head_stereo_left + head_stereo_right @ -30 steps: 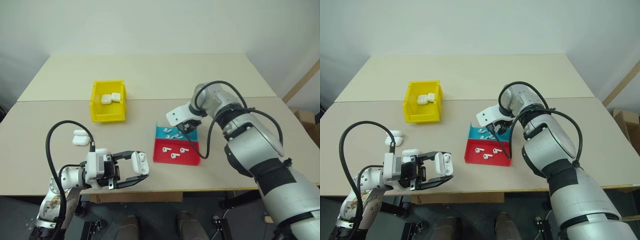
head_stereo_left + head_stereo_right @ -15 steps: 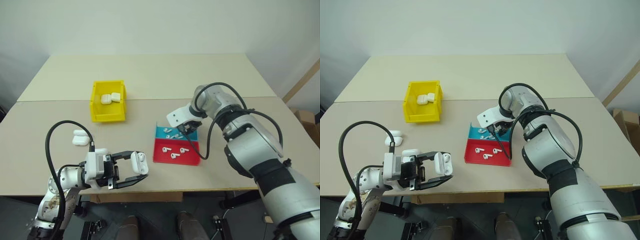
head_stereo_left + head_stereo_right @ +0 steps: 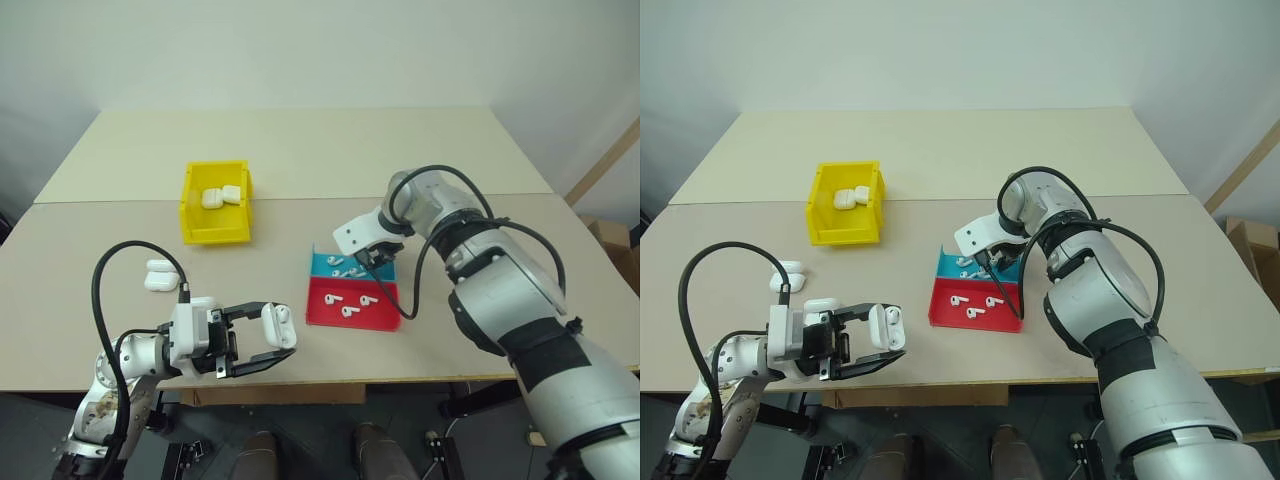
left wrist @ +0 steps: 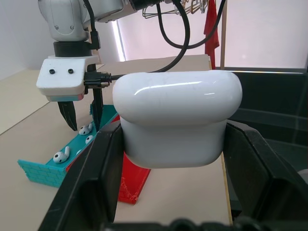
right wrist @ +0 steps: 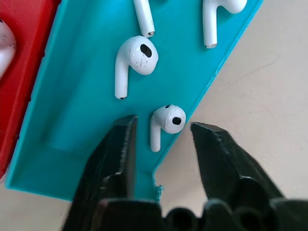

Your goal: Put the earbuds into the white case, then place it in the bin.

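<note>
Two white cases (image 3: pixel 222 196) lie in the yellow bin (image 3: pixel 215 232). The left pincer (image 3: pixel 268 340) clamps one white case (image 3: pixel 279 325); the right pincer (image 5: pixel 161 132) straddles one earbud (image 5: pixel 165 122), partly open.

Beige table (image 3: pixel 300 150) against plain white wall (image 3: pixel 300 50)

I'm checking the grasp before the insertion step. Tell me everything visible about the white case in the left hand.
The small glossy white rounded-rectangular plastic earbud case has smooth, rounded corners and a seam where its hinged lid, wider than the body, meets it; the lid is open. It is clamped between the two black fingers of the left hand, held above the beige table's near edge, touching nothing else. It sits well apart from the yellow bin and the trays.
</note>
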